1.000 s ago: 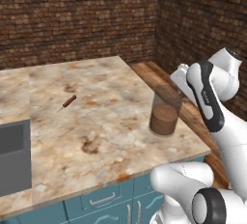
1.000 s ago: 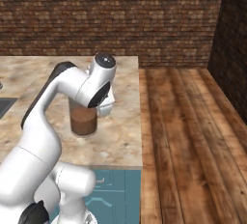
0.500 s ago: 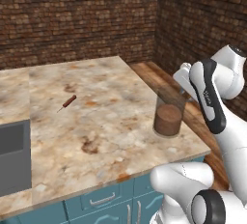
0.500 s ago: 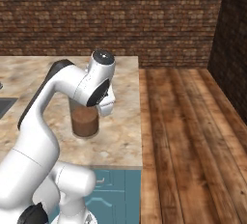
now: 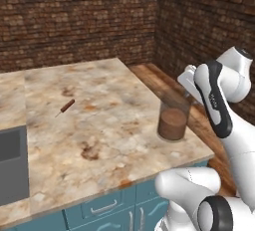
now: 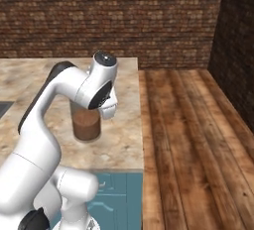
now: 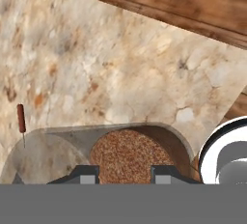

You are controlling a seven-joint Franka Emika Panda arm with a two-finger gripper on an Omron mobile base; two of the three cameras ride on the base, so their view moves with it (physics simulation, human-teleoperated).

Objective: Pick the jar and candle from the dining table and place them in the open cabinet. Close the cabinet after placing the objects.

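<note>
1. Left base view: the jar (image 5: 173, 120) sits about where it was in the picture a second ago and looks to be held above the bench (image 5: 84, 125) near its right edge, with the arm right beside it. The reddish stick (image 5: 66, 105) lies well apart, mid-bench, and hasn't moved.
2. Right base view: the jar (image 6: 87, 123) is tucked just under the wrist, and the hand has eased up a little.
3. Hand view: the gripper (image 7: 123, 174) has its fingers (image 7: 85, 174) set narrow at either side of the jar's brown contents (image 7: 130, 153). That looks like a grip on the jar, so carrying it toward the cabinet is probably next.
</note>
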